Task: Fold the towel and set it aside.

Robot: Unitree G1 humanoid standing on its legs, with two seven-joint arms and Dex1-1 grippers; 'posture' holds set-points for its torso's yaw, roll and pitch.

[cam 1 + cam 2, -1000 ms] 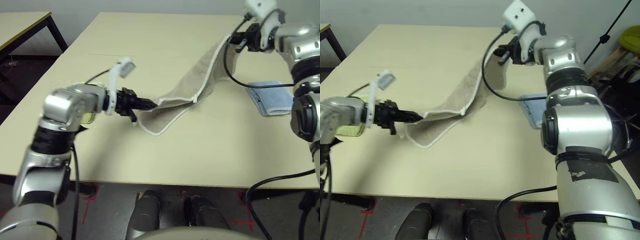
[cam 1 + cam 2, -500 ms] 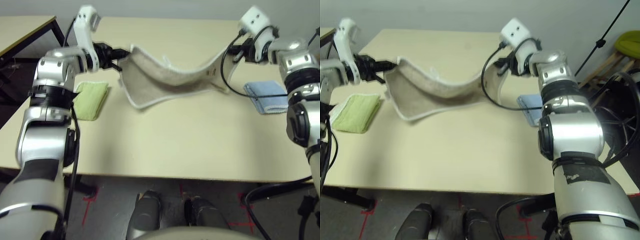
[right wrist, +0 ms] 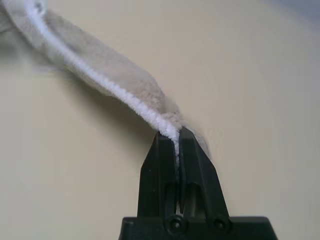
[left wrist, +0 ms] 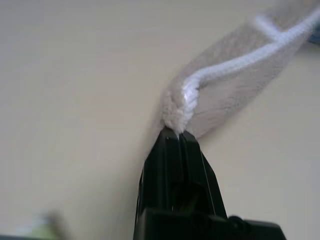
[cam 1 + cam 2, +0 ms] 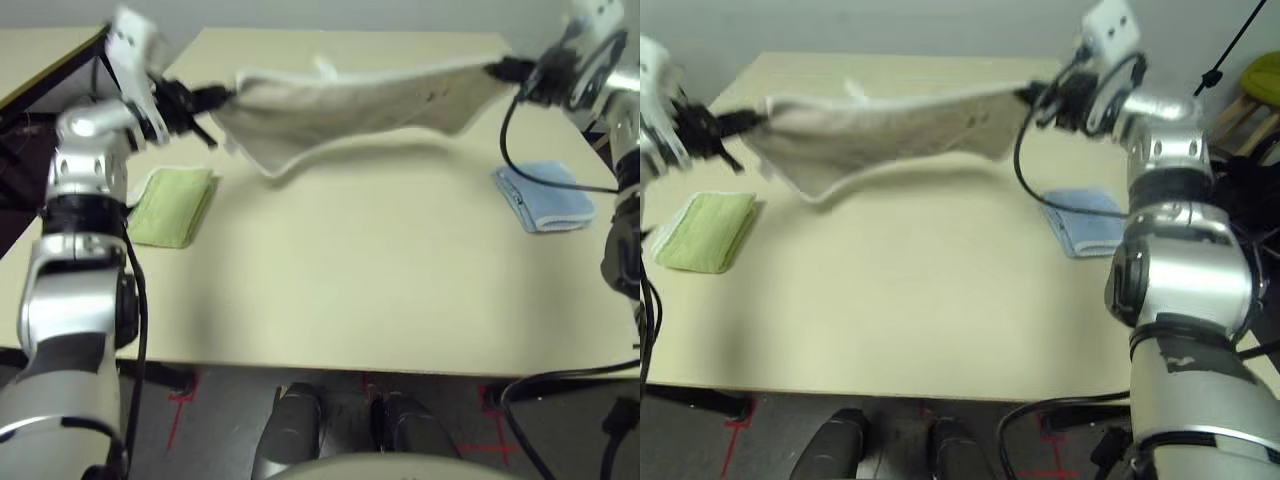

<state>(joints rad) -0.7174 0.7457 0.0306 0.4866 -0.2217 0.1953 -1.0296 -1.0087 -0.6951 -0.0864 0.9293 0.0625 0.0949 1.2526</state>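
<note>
- I am keeping the left gripper (image 4: 179,134) pinched tight on one corner of the towel (image 5: 350,105), the white corded edge bunching right at the fingertips.
- I am holding the right gripper (image 3: 178,134) clamped the same way on the opposite corner, the cord running straight between its black fingers.
- Between the two grips the towel is hanging stretched in the air over the far half of the table (image 5: 380,290), its lower edge sagging toward my left and, as far as I can tell, not touching the tabletop.
- The lime-green towel (image 5: 174,203) is lying folded near the table's left edge, below the left gripper; the light blue towel (image 5: 545,197) is sitting folded near the right edge, below the right gripper.
- I am judging the task as early: the towel is gripped and spread, but no fold is made yet.
- What is left, by my reading: lowering it flat, bringing the edges together, and setting it aside, probably beside the folded ones.
</note>
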